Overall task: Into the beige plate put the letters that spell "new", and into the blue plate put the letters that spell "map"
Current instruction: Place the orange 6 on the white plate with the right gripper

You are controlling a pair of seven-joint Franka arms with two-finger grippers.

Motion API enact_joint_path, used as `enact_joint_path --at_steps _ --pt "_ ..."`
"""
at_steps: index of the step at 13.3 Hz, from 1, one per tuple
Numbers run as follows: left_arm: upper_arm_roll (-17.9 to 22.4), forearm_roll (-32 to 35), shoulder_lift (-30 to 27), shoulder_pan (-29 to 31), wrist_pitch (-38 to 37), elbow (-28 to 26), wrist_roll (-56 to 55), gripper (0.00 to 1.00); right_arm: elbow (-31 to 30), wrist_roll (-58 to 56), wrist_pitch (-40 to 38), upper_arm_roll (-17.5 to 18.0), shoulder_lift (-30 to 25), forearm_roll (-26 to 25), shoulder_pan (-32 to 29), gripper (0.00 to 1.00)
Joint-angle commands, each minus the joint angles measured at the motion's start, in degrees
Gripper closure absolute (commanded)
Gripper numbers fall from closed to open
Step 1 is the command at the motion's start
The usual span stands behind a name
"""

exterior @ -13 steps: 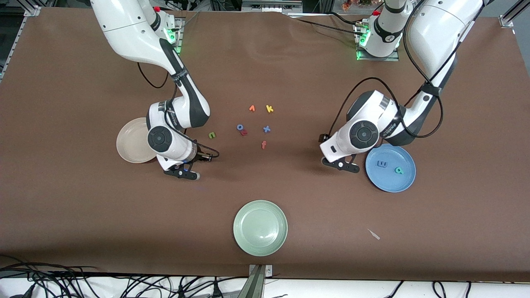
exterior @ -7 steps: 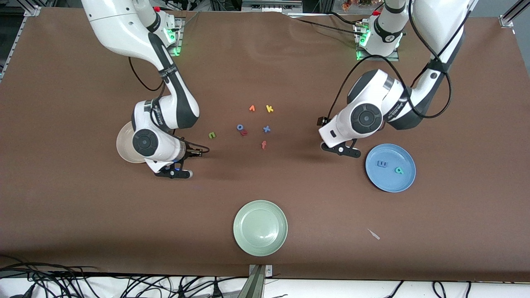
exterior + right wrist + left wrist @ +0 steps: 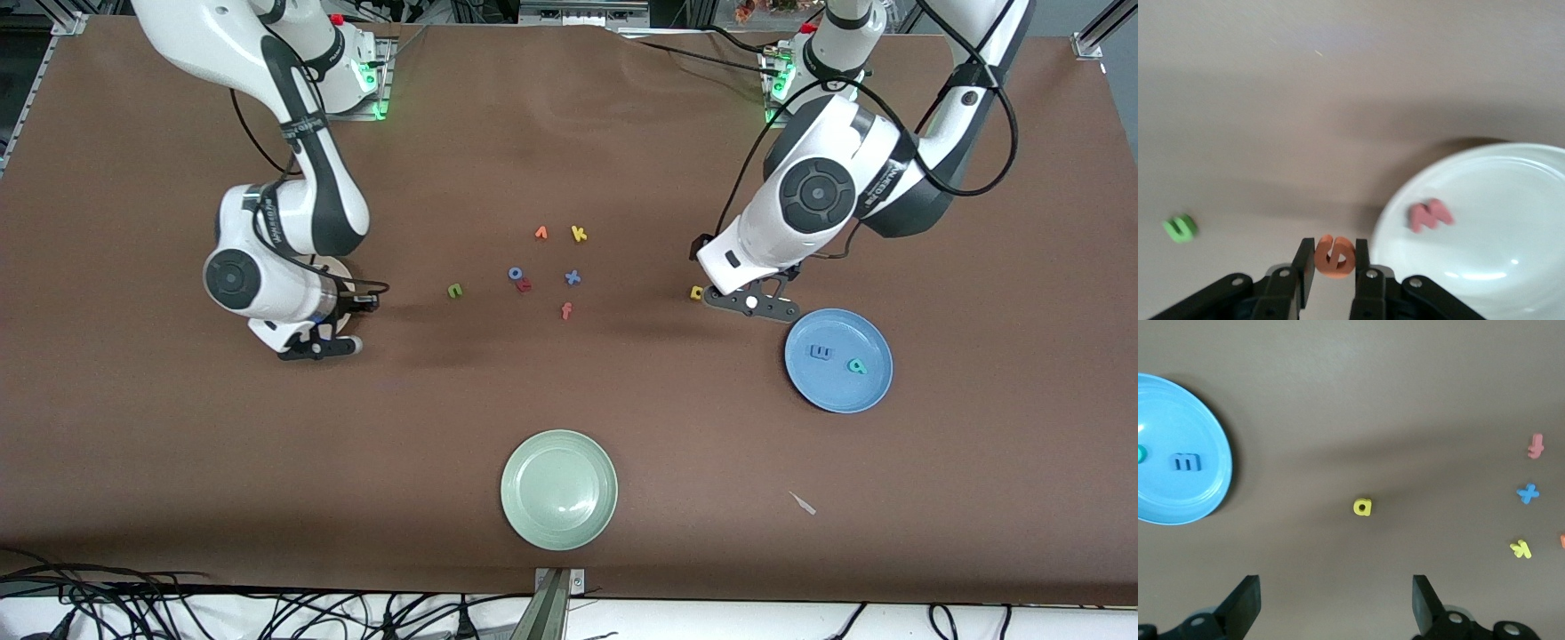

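Observation:
My right gripper (image 3: 1335, 267) is shut on the orange "e" (image 3: 1335, 257) and hangs just over the rim of the beige plate (image 3: 1485, 267). The salmon "w" (image 3: 1430, 215) lies in that plate. In the front view the right gripper (image 3: 316, 348) and its arm hide most of the plate. The green "n" (image 3: 455, 290) lies on the table toward the middle. My left gripper (image 3: 751, 304) is open with nothing between its fingers, over the table beside the yellow "a" (image 3: 697, 292). The blue plate (image 3: 836, 391) holds the blue "m" (image 3: 820, 353) and the teal "p" (image 3: 857, 365).
Loose letters lie mid-table: yellow "k" (image 3: 579, 234), orange "v" shape (image 3: 540, 233), blue "x" (image 3: 573, 277), salmon "f" (image 3: 566, 310), and a blue ring letter (image 3: 515, 274) touching a red one (image 3: 524, 285). A pale green plate (image 3: 559, 442) sits near the front edge, with a white scrap (image 3: 803, 503) beside it.
The right arm has carried the "e" toward its end of the table, over the beige plate. The left gripper has risen and drawn away from the blue plate, uncovering the yellow "a".

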Motion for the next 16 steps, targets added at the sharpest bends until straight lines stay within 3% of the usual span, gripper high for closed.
enact_joint_path --at_steps 1,3,4,5,12,16 --pt "-0.1 -0.95 -0.74 0.82 -0.43 0.25 0.23 0.0 -5.31 -7.98 0.55 -3.64 -2.52 -0.49 0.22 0.81" --pt "-0.1 -0.95 -0.74 1.0 -0.43 0.25 0.23 0.0 -5.32 -12.91 0.2 -6.29 -1.2 -0.49 0.14 0.71" --pt "-0.1 -0.95 -0.74 1.0 -0.43 0.34 0.23 0.0 -5.32 -13.89 0.11 -7.08 -0.67 -0.41 -0.04 0.25" --pt "-0.1 -0.95 -0.74 1.0 -0.34 0.43 0.23 0.0 -4.97 -13.9 0.02 -7.09 -0.58 -0.41 -0.21 0.0" --pt "-0.27 -1.47 0.65 -0.06 -0.08 -0.01 -0.99 0.0 3.89 -13.9 -10.77 -6.38 -0.49 -0.76 1.62 0.0" --pt "-0.27 -1.73 3.64 -3.31 0.18 -0.36 -6.8 0.0 4.96 -14.17 -12.28 -5.95 -0.49 -0.76 3.56 0.0"
